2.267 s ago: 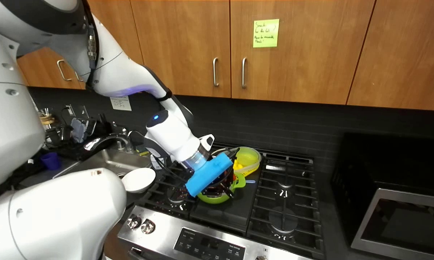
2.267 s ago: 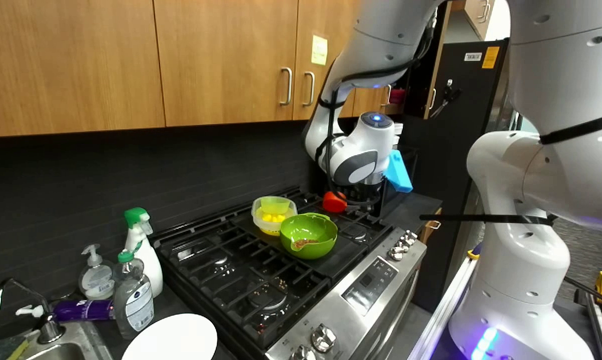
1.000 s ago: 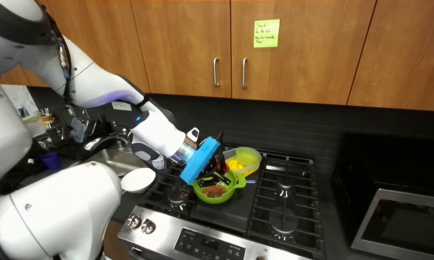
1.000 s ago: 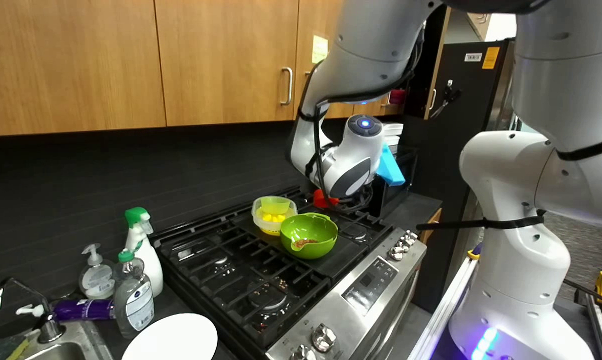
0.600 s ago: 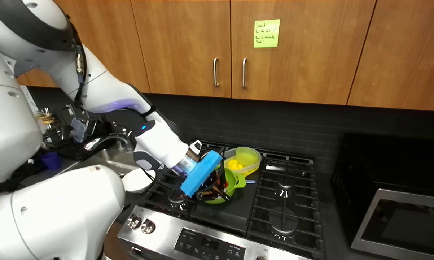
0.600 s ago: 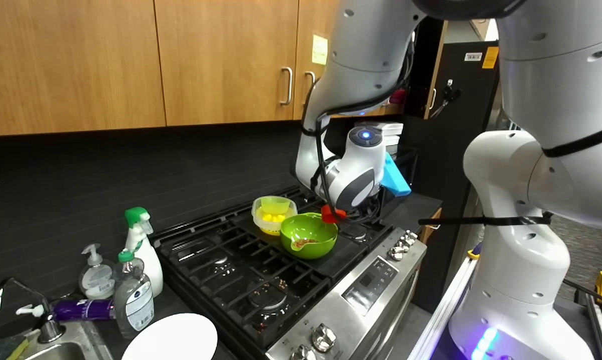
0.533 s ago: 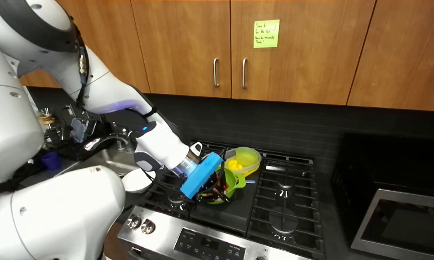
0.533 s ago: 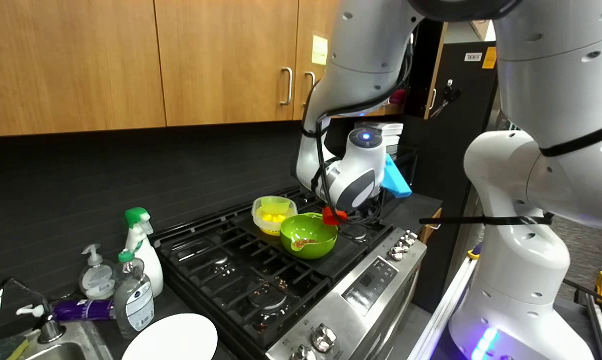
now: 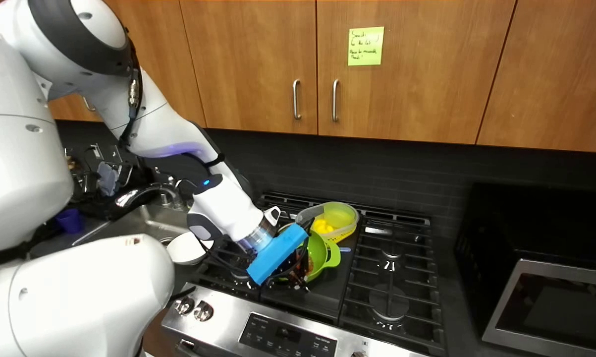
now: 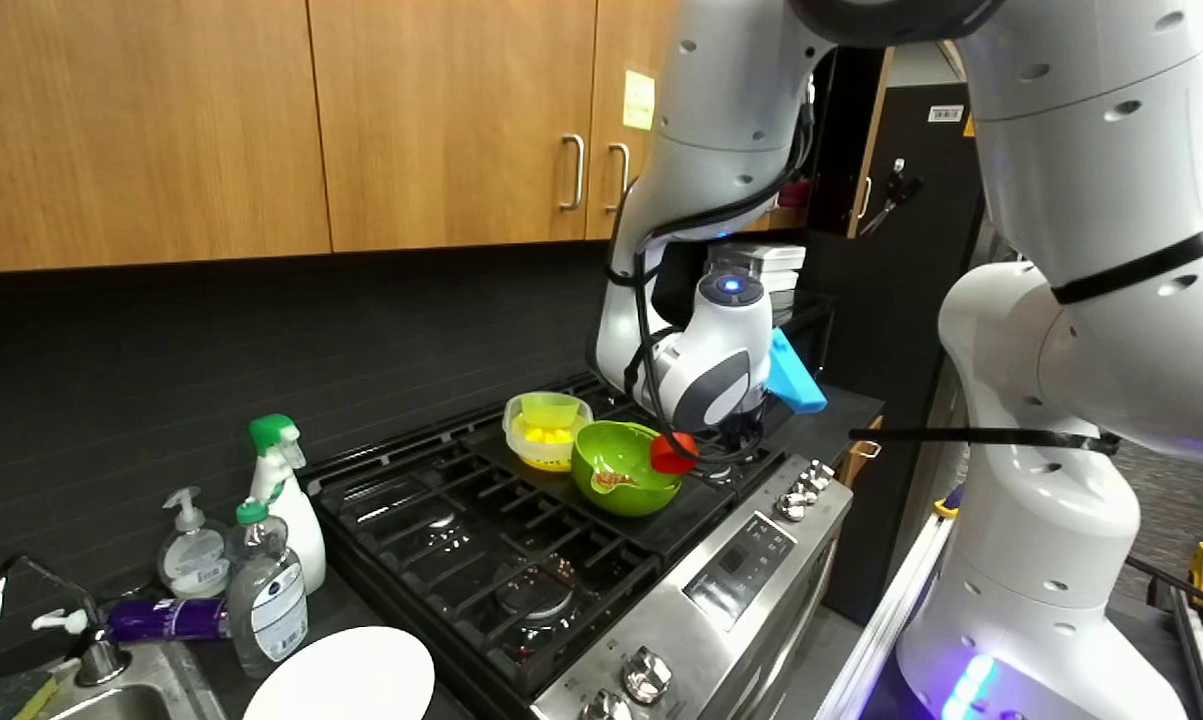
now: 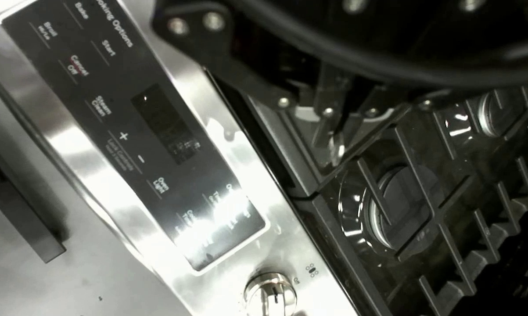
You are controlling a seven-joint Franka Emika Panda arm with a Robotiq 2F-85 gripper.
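Observation:
A red scoop [image 10: 672, 453] shows at the right rim of the green bowl [image 10: 601, 465] in an exterior view. My gripper [image 9: 298, 275] is shut on the scoop's handle, low at the bowl's side; the arm hides most of that grip. The bowl leans a little, and reddish-brown bits [image 10: 609, 481] lie inside it. A blue block [image 9: 278, 253] rides on the gripper and covers part of the bowl. In the wrist view the gripper [image 11: 334, 136] comes in from the top, its dark fingers close together over the stove; neither the bowl nor the scoop's cup can be made out there.
Just behind the bowl stands a clear container [image 9: 305, 215] with yellow pieces and a yellowish cup. Cast-iron grates [image 9: 392, 277] surround the middle plate. A white bowl [image 9: 186, 248] sits near the sink [image 9: 154, 220]. Bottles [image 10: 271, 590] line the counter; a microwave [image 9: 550, 307] stands to one side.
My gripper has lowered and come toward the stove's front, taking the red scoop down to the bowl's rim. The green bowl has shifted slightly and tipped. The yellow container has stayed put.

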